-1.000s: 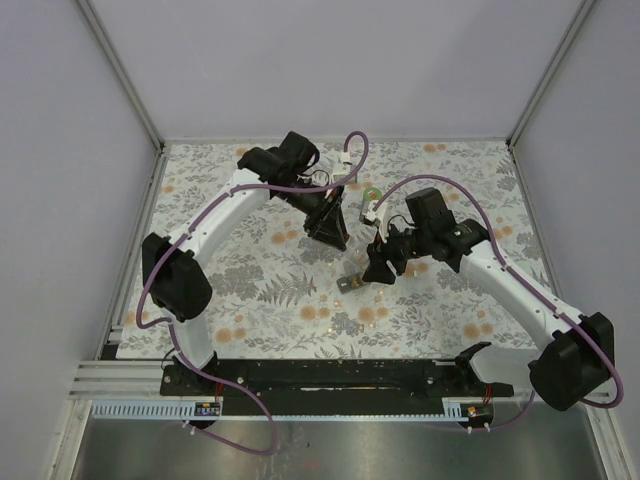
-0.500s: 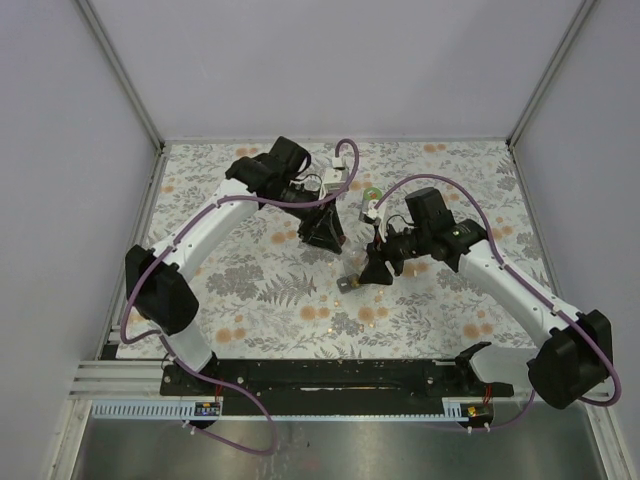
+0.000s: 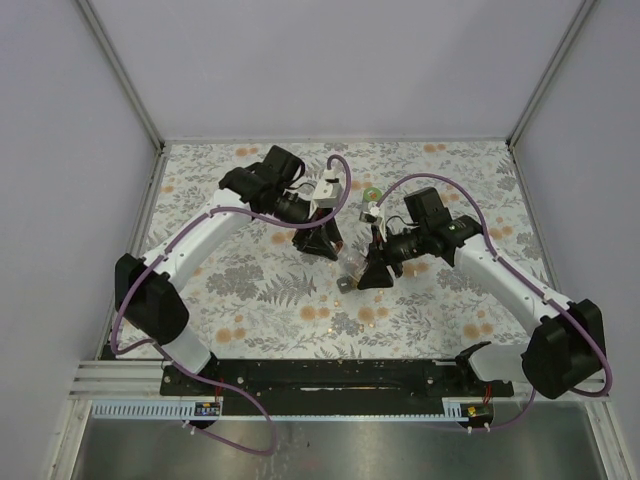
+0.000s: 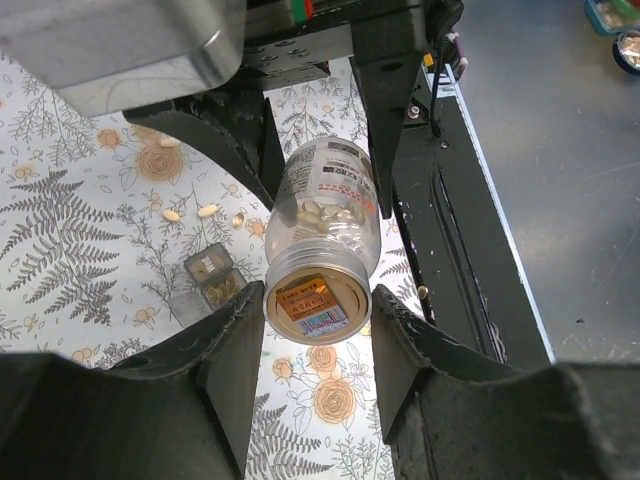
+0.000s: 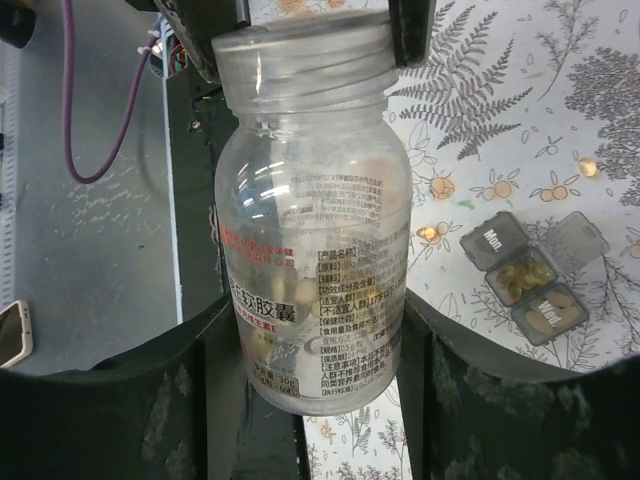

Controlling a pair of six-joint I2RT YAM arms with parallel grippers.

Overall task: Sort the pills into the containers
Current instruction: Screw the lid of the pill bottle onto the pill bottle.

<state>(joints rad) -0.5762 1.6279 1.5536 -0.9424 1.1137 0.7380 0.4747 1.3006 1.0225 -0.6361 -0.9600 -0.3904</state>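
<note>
The clear pill bottle (image 5: 318,200) is held above the table (image 3: 250,290) between both arms, long axis running gripper to gripper: the right gripper (image 5: 315,345) clamps its body, the left gripper (image 4: 318,305) pinches its neck end, and the pill box (image 5: 528,270) lies on the table below.

One bottle (image 5: 315,230) (clear), one pillbox (image 5: 527,280)

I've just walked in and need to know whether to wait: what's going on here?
Both arms hold one clear plastic pill bottle above the floral table: the right gripper grips its body, the left gripper its neck end. A small grey pill organiser lies open below, loose pills nearby.
</note>
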